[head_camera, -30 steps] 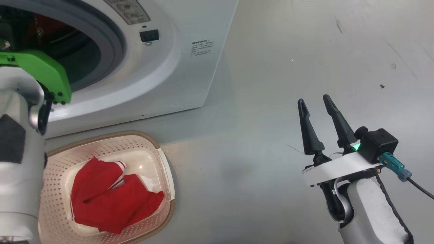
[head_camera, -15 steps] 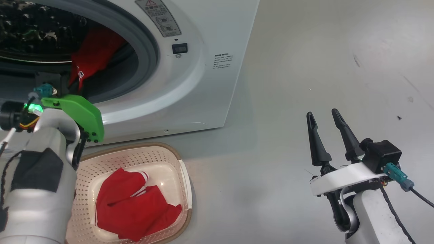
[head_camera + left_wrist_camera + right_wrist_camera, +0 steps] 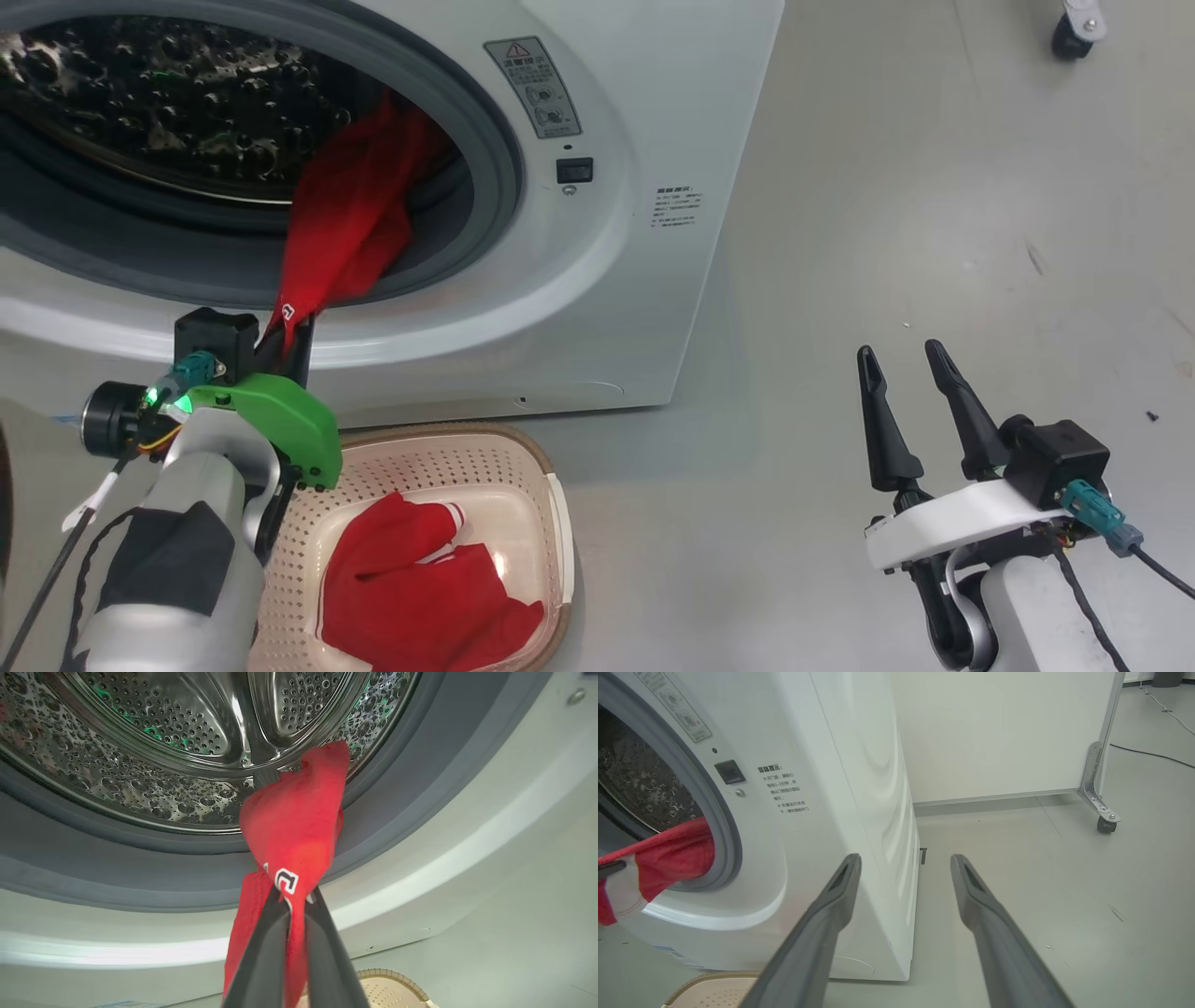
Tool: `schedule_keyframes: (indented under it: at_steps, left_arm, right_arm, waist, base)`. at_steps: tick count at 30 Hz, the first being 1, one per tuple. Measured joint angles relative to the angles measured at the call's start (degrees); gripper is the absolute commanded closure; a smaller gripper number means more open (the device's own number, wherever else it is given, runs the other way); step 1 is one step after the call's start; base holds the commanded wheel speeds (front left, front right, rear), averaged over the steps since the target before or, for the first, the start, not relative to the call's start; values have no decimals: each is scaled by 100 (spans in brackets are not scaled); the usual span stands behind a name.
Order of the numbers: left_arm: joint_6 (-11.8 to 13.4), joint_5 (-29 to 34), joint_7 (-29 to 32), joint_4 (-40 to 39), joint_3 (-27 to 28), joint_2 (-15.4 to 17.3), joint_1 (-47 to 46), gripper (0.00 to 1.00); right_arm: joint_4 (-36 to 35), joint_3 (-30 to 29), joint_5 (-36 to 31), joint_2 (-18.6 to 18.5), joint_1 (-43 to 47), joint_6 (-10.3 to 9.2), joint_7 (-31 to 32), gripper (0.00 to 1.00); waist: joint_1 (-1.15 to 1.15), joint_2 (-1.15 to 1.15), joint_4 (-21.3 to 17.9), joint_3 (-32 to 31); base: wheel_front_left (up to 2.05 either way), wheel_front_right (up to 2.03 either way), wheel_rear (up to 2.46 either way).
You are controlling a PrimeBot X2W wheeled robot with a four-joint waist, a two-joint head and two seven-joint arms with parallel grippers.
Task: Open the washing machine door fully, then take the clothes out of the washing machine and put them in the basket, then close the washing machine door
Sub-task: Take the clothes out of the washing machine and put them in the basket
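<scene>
Left gripper (image 3: 295, 899) clamped on a red garment (image 3: 350, 224) stretched out of the washing machine (image 3: 644, 280) drum mouth, second red garment (image 3: 420, 597) lying in the basket (image 3: 439, 457) below, right gripper (image 3: 898, 353) spread wide, empty, above the floor (image 3: 934, 187).

The left gripper (image 3: 294, 898) has its dark fingers pinched on a bright red fabric garment (image 3: 294, 821) with white lettering. It stretches from the far perforated steel drum (image 3: 187, 732) out over the grey rubber ring (image 3: 117, 868) of the white washing machine (image 3: 467, 826).
</scene>
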Motion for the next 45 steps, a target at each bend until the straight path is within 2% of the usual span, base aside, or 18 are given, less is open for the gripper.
schedule_keyframes:
  at_steps: [16, 25, 28, 35, 36, 37, 38, 40, 45]
  left_arm:
    - [1, -20, -489, -587, -10, -20, 767, 100]
    - [136, 83, -536, -1268, -2, -123, 1194, 100]
    - [220, 121, -535, -1657, 37, -126, 1326, 100]
    - [283, 336, -534, -3238, 267, -116, 1362, 100]
    - [308, 370, -535, -3427, 288, -118, 1364, 91]
    - [309, 393, -535, -3613, 310, -116, 1366, 89]
    - [309, 425, -535, -3762, 321, -114, 1372, 90]
    - [310, 483, -537, -4034, 354, -115, 1429, 100]
    - [311, 532, -563, -4387, 370, -112, 1766, 100]
  right_arm:
    - [-37, -174, 5, 1, 257, -5, 0, 0]
    - [-116, -199, 7, 4, 389, -8, 0, 0]
    - [-120, -201, 7, 7, 421, -8, 0, 0]
    - [-186, -246, 7, 8, 427, -57, 0, 0]
    - [-188, -246, 7, 8, 428, -57, 0, 0]
    - [-189, -245, 7, 9, 430, -57, 0, 0]
    - [-192, -242, 7, 9, 432, -57, 0, 0]
    - [-198, -219, 7, 8, 444, -56, 0, 0]
    - [-205, -167, 7, 14, 454, -56, 0, 0]
  waist:
    - [0, 0, 426, -502]
    - [0, 0, 581, -688]
    - [0, 0, 638, -708]
    - [0, 0, 746, -712]
    - [0, 0, 761, -713]
    - [0, 0, 776, -715]
    - [0, 0, 789, -717]
    - [0, 0, 810, -721]
    - [0, 0, 820, -720]
  base:
    - [0, 0, 0]
    - [0, 0, 0]
    - [0, 0, 0]
    - [0, 0, 0]
    - [0, 0, 0]
    - [0, 0, 0]
    - [0, 0, 0]
    - [0, 0, 0]
    - [0, 0, 0]
